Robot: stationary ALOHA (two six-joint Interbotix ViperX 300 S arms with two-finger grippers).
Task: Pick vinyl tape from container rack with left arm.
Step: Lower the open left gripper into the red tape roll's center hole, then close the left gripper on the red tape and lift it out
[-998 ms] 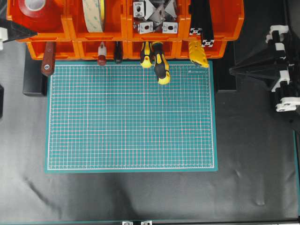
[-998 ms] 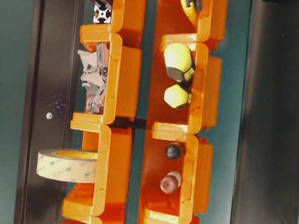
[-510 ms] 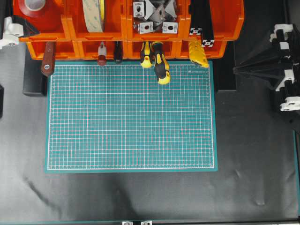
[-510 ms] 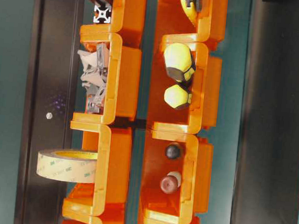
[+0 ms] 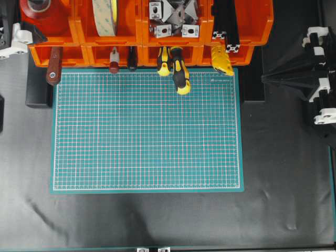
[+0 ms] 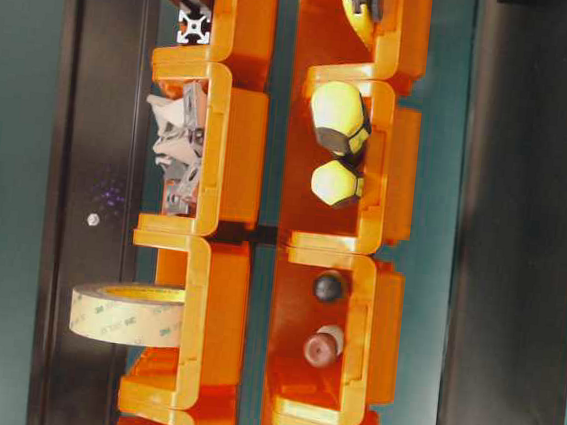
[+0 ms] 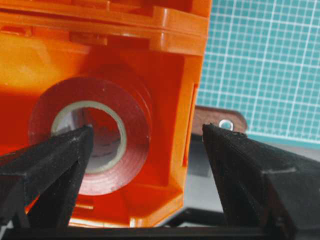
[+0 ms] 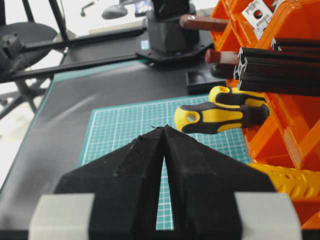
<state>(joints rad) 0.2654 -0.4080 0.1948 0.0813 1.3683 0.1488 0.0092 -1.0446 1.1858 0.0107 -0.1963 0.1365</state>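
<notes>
The red vinyl tape with a white core sits in the end bin of the orange container rack. In the overhead view the tape is in the top-left bin of the rack. My left gripper is open and empty. Its left finger is in front of the tape's core and its right finger is outside the bin wall. In the overhead view white and black parts of that arm show, at the left edge. My right gripper is shut and empty, off to the right.
A cream tape roll fills the neighbouring bin and shows in the table-level view. Yellow-black screwdrivers, a brown-handled tool, metal brackets and black rails sit in the rack. A green cutting mat lies in front.
The left arm's white part has moved right and closer to the rack's end bin. The red tape shows less in the overhead view. The right arm shifted slightly, then stayed.
</notes>
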